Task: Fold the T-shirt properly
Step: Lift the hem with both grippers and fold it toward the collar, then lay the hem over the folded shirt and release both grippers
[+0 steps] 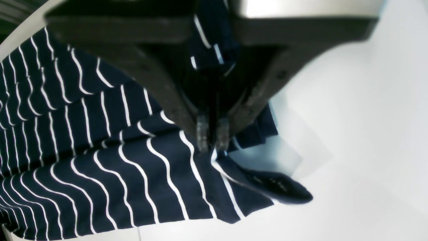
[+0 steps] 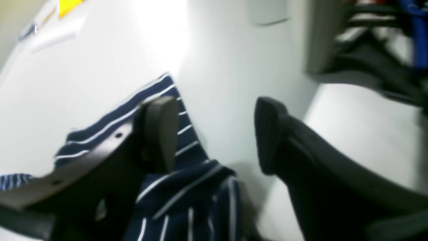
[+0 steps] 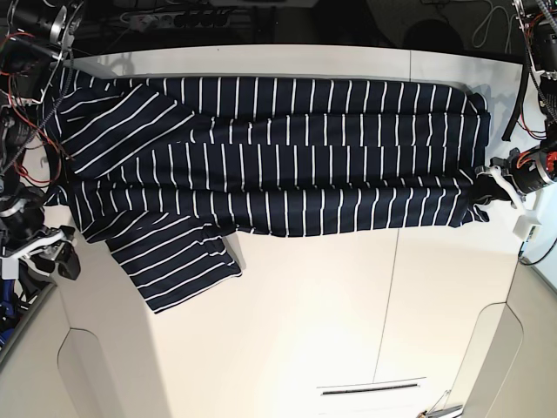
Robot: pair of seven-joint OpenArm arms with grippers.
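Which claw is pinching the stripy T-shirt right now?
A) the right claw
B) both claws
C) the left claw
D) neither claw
C. The left claw has its fingertips closed tight on a fold of the T-shirt, while the right claw is part open with loose cloth and table showing between its fingers.
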